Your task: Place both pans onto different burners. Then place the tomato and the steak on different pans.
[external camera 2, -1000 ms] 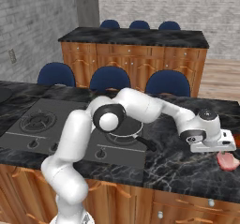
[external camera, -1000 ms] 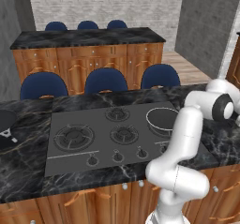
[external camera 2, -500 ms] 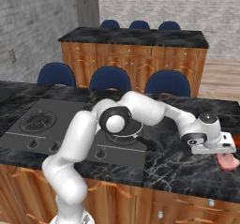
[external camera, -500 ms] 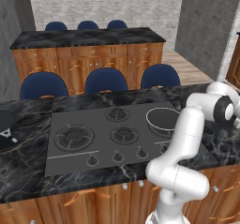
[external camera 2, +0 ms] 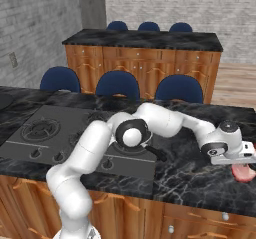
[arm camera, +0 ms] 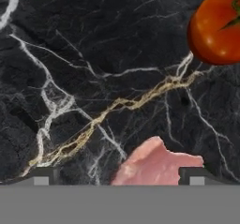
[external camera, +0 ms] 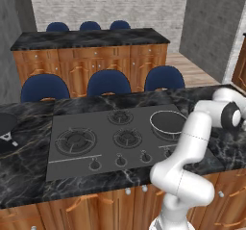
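Over the steak (external camera 2: 243, 172), at the far right end of the bench (external camera 2: 195, 178), the hand (external camera 2: 239, 158) had been carried outward and lowered across the last second, away from the cooktop (external camera: 105, 142). Its fingers (arm camera: 41, 175) were held fully apart, with nothing between them. Seen from the hand, the steak (arm camera: 157, 164) was found between the two tips, and the tomato (arm camera: 215, 24) lay well beyond it on the marble. Right of the cooktop's centre, the grey pan (external camera: 168, 123) was seated on a burner, while the black skillet (external camera: 7, 130) was left on the bench to the cooktop's left. A grasp of the steak was judged to be in preparation, though the skillet had not yet been placed.
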Motion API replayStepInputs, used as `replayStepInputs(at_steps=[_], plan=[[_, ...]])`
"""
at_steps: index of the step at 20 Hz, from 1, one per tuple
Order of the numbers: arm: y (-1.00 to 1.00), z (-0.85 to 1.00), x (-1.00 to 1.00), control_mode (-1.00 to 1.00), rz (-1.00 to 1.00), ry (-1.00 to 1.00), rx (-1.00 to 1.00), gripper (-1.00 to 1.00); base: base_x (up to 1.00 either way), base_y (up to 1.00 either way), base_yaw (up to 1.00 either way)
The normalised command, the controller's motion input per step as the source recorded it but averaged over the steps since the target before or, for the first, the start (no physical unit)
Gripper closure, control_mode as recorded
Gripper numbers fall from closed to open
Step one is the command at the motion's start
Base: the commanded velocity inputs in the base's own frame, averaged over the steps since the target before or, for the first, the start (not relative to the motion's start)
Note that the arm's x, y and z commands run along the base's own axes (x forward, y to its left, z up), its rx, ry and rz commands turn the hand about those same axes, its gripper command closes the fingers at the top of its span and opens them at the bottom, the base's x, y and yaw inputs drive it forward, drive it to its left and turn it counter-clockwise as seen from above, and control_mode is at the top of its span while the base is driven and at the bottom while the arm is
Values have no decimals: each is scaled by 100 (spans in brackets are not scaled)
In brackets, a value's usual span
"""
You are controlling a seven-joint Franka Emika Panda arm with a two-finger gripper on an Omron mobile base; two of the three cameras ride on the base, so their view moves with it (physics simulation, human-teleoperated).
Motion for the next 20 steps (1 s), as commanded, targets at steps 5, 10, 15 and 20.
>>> replayStepInputs(at_steps=[5,10,15,20], plan=[[-27,-26,7,-100,-1,0,0,-100,0,0,0],[-6,-15,4,-100,-3,1,0,100,0,0,0],[0,0,-2,-100,-2,0,0,100,0,0,0],[15,21,-39,-100,-1,-3,-4,100,0,0,0]])
